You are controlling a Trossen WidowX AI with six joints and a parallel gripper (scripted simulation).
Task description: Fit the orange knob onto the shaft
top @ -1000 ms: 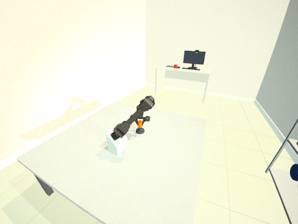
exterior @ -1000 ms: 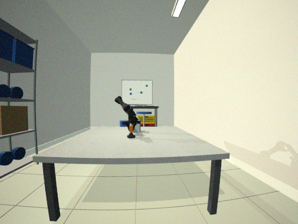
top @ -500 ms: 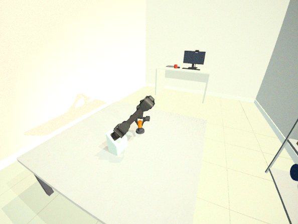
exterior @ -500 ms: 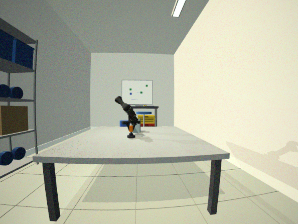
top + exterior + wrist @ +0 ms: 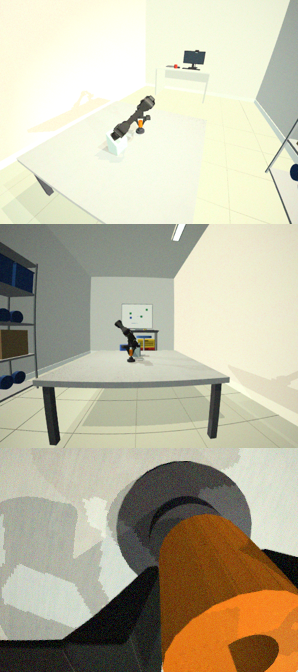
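Observation:
The orange knob is upright between the fingers of my gripper, which is shut on it. The D-shaped hole in the knob's upper end shows in the wrist view. The dark round pedestal stands on the table below the knob. In the top and exterior views a short dark section shows between the knob's lower end and the pedestal's base. The knob hides the shaft's top and flat side, so I cannot tell whether the shaft is inside the hole.
The arm's pale base block stands on the grey table near the pedestal. A desk with a monitor stands far off in the top view. A shelf rack stands beyond the table's left side in the exterior view.

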